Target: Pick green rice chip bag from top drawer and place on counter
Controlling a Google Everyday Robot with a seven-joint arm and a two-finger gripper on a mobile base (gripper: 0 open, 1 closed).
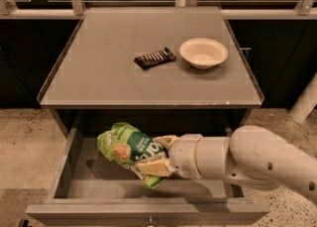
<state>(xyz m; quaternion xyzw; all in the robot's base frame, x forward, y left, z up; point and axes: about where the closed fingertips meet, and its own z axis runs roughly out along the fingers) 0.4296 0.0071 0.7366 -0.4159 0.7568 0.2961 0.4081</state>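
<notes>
In the open drawer [63, 171] under the counter's near edge, the bag [125, 145] hangs to the left of the gripper [158, 153]. The jaws are clamped on the bag's right end, one tan finger above and one below.

You hold only that end, so the crinkly film may slide out as you raise it, and the loose left part may droop. The counter [109, 77] overhangs the far part of the drawer. Lift straight up and the bag could catch under that lip, so draw it nearer first.

On top, the black bar [154, 58] sits near the middle, with the bowl [203, 52] to its right. A careless set-down there could knock them, and the left side offers room.

The drawer shows nothing besides the bag, though the arm [257, 161] hides its right part. The bowl looks empty.
</notes>
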